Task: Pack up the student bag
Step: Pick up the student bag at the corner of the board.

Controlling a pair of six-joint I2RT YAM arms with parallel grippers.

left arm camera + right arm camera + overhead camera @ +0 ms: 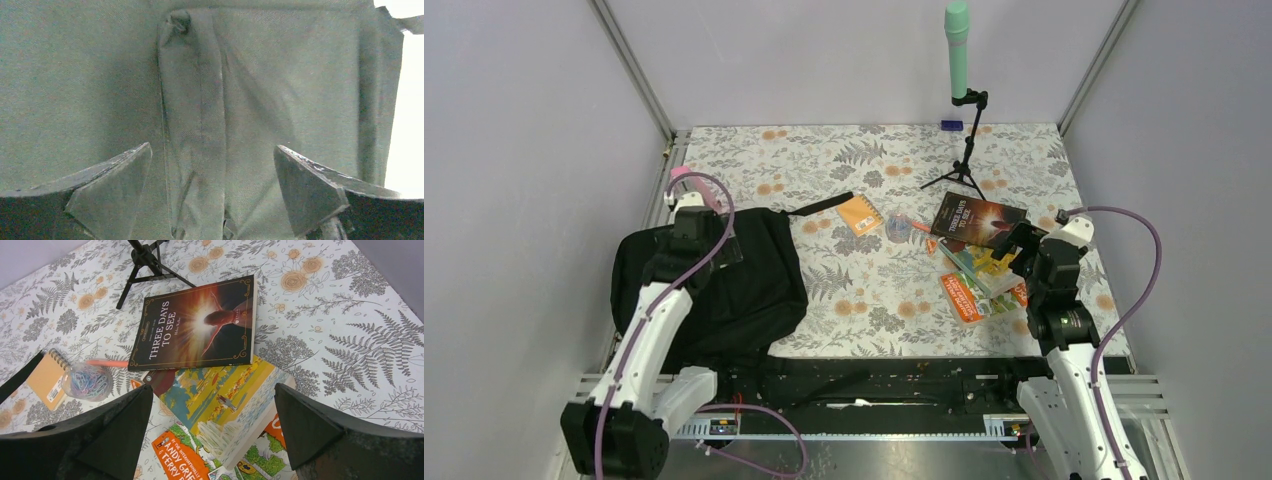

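Observation:
The student bag [754, 280], a large black backpack, lies at the table's left. My left gripper [709, 245] hangs open low over its far part. In the left wrist view the open gripper [212, 190] straddles a raised fabric fold [192, 125] of the bag. My right gripper [1014, 250] is open and empty above a pile of books. In the right wrist view the gripper [212, 435] sits over a yellow and teal book [225, 390] that lies on an orange book [180, 452]. A dark book titled "Three Days to See" [200, 325] lies beyond them.
An orange spiral notepad [860, 214], a clear pot of paper clips [898, 230] and an orange pen [105, 363] lie mid-table. A black tripod [965, 160] holding a green cylinder [957, 50] stands at the back. Grey walls close in both sides.

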